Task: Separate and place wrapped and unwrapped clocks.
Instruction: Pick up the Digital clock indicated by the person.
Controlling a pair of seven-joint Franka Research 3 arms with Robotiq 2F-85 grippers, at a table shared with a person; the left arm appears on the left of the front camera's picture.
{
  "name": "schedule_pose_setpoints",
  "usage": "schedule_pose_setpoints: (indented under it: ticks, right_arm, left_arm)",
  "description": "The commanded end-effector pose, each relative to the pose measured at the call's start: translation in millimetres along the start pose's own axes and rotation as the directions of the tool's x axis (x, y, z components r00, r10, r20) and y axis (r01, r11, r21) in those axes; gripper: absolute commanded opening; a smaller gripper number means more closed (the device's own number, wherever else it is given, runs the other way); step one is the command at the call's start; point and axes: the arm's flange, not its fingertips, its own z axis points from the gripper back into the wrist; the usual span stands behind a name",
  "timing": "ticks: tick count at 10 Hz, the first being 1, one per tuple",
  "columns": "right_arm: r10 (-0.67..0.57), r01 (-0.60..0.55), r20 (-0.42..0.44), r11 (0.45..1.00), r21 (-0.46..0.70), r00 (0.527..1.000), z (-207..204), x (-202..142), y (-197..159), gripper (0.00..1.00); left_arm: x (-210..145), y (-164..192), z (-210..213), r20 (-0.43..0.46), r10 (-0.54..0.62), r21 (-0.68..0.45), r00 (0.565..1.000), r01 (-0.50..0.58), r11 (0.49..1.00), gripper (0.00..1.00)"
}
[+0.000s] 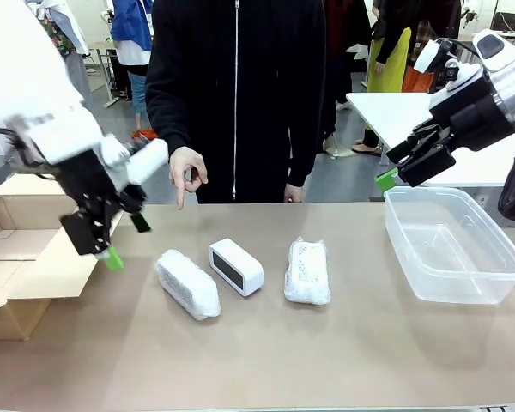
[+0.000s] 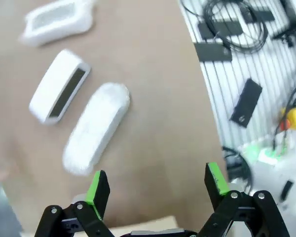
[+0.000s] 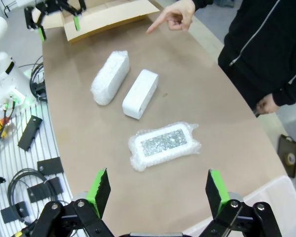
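Three clocks lie in a row on the table, the bare white clock (image 1: 236,266) between the left wrapped clock (image 1: 187,283) and the right wrapped clock (image 1: 307,271). The left gripper (image 1: 127,240) hovers left of the bare clock, jaws apart and empty. The right gripper (image 1: 395,165), equally spread and empty, hangs well right of it. A person's hand (image 1: 187,172) points down beyond the bare clock.

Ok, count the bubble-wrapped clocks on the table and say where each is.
2. One wrapped clock lies left of the bare clock; the other wrapped clock lies right of it, nearer the clear bin.
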Motion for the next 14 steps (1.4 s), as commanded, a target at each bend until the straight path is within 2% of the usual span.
schedule_pose_setpoints:
  ticks: [1, 2, 3, 4, 7, 8, 10, 14]
  right_arm:
    - [-0.004, 0.003, 0.014, 1.000, 0.017, 1.000, -1.0, -1.5, -0.1, 1.00]
    - [-0.004, 0.003, 0.014, 1.000, 0.017, 1.000, -1.0, -1.5, -0.1, 1.00]
    - [-0.004, 0.003, 0.014, 1.000, 0.017, 1.000, -1.0, -1.5, -0.1, 1.00]
    - [-0.004, 0.003, 0.014, 1.000, 0.017, 1.000, -1.0, -1.5, -0.1, 1.00]
    - [-0.004, 0.003, 0.014, 1.000, 0.017, 1.000, -1.0, -1.5, -0.1, 1.00]
    - [-0.004, 0.003, 0.014, 1.000, 0.017, 1.000, -1.0, -1.5, -0.1, 1.00]
    - [-0.004, 0.003, 0.014, 1.000, 0.017, 1.000, -1.0, -1.5, -0.1, 1.00]
    - [-0.004, 0.003, 0.014, 1.000, 0.017, 1.000, -1.0, -1.5, -0.1, 1.00]
  left_arm:
    - [7.9, 25.5, -39.2, -0.048, -0.297, 0.085, 0.954, 0.300, 0.950, 1.00]
    - [15.4, 31.0, -55.3, -0.080, -0.294, 0.128, 0.953, 0.302, 0.945, 1.00]
    - [10.2, 38.8, -53.0, -0.068, -0.224, 0.168, 0.972, 0.232, 0.958, 1.00]
    - [21.1, 21.3, -45.1, -0.070, -0.265, 0.037, 0.962, 0.268, 0.963, 1.00]
    - [21.1, 21.3, -45.1, -0.070, -0.265, 0.037, 0.962, 0.268, 0.963, 1.00]
    - [21.0, 26.5, -52.1, -0.087, -0.266, 0.054, 0.960, 0.271, 0.961, 1.00]
    - [15.7, 60.4, -69.3, -0.106, -0.289, -0.012, 0.952, 0.289, 0.957, 1.00]
    - [12.2, 92.1, -111.1, -0.143, -0.350, -0.067, 0.926, 0.344, 0.937, 1.00]
